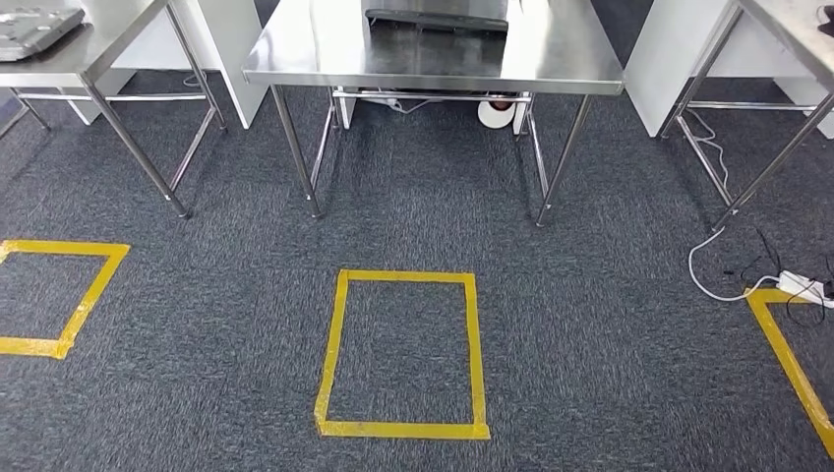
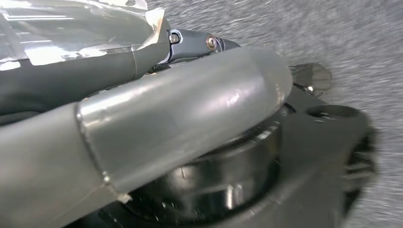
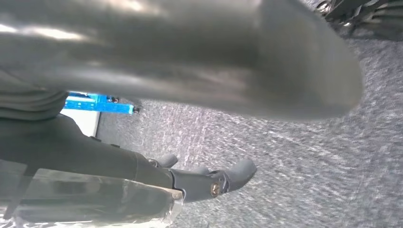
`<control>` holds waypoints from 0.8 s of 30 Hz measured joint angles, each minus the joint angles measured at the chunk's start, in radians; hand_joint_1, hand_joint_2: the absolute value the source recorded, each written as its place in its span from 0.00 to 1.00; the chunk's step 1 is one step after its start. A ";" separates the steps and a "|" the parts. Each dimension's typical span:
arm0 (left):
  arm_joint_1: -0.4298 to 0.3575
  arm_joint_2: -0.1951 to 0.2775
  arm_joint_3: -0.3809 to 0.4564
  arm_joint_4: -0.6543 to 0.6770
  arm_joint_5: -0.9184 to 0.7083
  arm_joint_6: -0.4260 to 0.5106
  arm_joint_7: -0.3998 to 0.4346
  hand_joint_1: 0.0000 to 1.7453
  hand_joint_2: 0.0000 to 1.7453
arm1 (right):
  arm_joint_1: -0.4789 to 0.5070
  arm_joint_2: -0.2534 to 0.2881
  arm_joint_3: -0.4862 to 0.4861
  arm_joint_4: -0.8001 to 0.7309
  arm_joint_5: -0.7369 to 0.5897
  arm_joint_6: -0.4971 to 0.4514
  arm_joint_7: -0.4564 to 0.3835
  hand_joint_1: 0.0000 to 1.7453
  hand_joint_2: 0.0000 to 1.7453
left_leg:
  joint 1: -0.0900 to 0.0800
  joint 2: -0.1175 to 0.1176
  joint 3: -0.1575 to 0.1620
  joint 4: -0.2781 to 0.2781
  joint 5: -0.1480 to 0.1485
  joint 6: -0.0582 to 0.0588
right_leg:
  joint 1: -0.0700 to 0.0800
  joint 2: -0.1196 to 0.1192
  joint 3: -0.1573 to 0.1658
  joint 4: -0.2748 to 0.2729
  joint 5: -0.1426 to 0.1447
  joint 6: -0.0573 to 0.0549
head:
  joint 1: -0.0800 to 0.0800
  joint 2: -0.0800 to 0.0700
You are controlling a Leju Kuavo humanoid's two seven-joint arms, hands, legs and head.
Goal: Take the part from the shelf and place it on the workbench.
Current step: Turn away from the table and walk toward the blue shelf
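Three steel tables (image 1: pixel 433 59), yellow floor squares (image 1: pixel 403 354)

The centre table (image 1: pixel 433 54) is cut off by the frame's upper edge, as is the dark object (image 1: pixel 438 18) on it. Left hand (image 2: pixel 180 118): thumb close and blurred, grip indeterminate. Right hand (image 3: pixel 190 76): thumb blurred, hiding much of the carpet (image 3: pixel 309 180).

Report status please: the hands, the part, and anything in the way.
Both hands down by the carpet, left hand and right hand holding nothing. Grey part on left table. Steel workbench ahead; cables on floor at right.
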 joint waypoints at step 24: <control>-0.016 0.002 -0.036 -0.003 -0.015 0.029 0.018 0.00 0.00 | 0.003 -0.001 -0.001 0.000 0.053 -0.016 0.008 0.00 0.00 | -0.011 -0.075 0.107 -0.093 0.032 0.035 | 0.002 0.075 -0.055 0.054 -0.003 0.056 | 0.001 0.000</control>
